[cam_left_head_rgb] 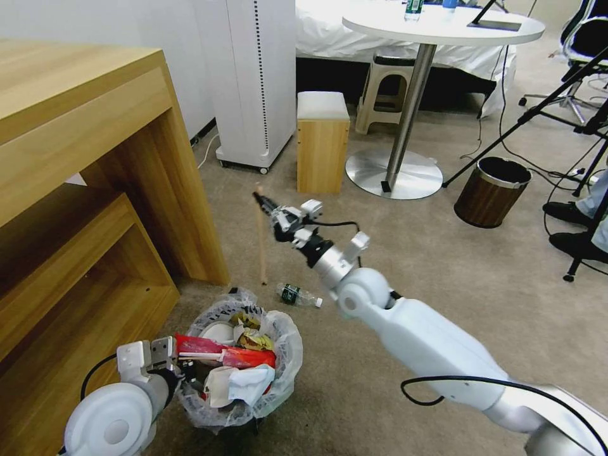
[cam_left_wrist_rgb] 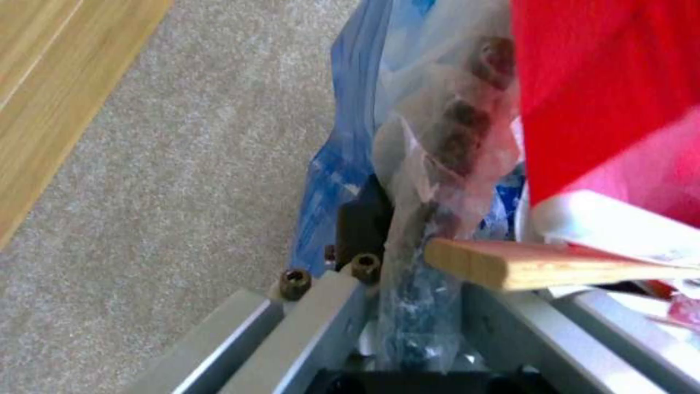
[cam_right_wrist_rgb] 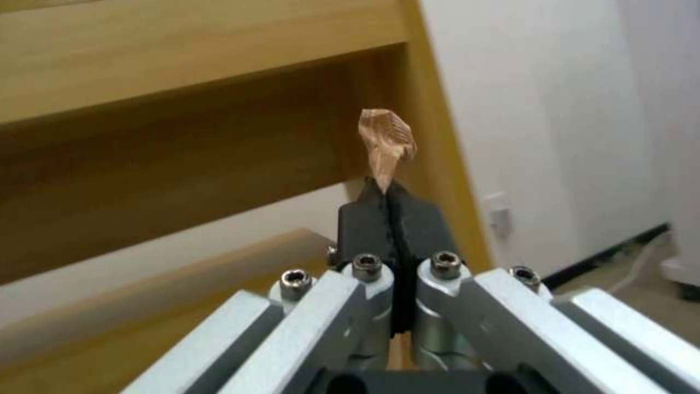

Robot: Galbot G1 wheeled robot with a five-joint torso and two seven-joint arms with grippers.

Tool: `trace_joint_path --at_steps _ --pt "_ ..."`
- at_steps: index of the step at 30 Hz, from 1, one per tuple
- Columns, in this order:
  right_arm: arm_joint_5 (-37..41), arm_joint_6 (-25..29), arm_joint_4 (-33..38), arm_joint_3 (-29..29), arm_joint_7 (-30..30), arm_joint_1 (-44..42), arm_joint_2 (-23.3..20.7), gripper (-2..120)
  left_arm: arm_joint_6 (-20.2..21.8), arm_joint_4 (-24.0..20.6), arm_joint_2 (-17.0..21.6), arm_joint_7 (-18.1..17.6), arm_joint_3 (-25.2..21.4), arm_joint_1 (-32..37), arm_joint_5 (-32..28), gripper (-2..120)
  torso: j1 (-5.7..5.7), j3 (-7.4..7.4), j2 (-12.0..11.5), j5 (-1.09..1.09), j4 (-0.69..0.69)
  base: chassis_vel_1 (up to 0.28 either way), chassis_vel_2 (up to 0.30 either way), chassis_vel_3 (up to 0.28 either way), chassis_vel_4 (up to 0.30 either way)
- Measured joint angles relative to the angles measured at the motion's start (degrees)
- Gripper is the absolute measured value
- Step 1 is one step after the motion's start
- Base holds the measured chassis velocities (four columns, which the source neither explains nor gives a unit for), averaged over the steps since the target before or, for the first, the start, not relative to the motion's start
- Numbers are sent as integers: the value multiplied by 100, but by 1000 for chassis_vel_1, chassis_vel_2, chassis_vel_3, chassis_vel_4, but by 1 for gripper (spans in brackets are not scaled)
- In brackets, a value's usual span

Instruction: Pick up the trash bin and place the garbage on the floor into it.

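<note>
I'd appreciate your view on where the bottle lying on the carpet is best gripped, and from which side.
Grip the bottle across its green-labelled body, coming straight down from above. It lies on its side on the carpet, cap toward the right arm, with open floor around it; fingers should straddle its width. The right gripper is shut on the stick, so it would need freeing first.

wooden desk (cam_left_head_rgb: 95, 164) | white tower unit (cam_left_head_rgb: 253, 82) | wood stool (cam_left_head_rgb: 323, 142) | round table (cam_left_head_rgb: 443, 28) (bottles on top) | brown bin (cam_left_head_rgb: 491, 193)

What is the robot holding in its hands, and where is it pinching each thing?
The right end effector pinches the wooden stick near its top end, so it hangs down. The left end effector grips the trash bin by its bag-covered rim.
</note>
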Motion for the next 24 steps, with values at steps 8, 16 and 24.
trace_joint_path --at_steps 8,16,24 --pt "73 0 -86 -380 105 298 414 0 104 -16 36 -260 69 -93 -243 0 0 0 0 -1 0 0 0 0 0" --pt "80 -5 -98 -595 127 397 648 0 133 25 15 -355 76 -106 -315 0 0 0 0 0 0 0 0 0 0" --pt "57 -60 -128 -792 138 348 785 0 133 40 -29 -372 78 -132 -326 0 1 0 0 0 0 0 0 0 0"
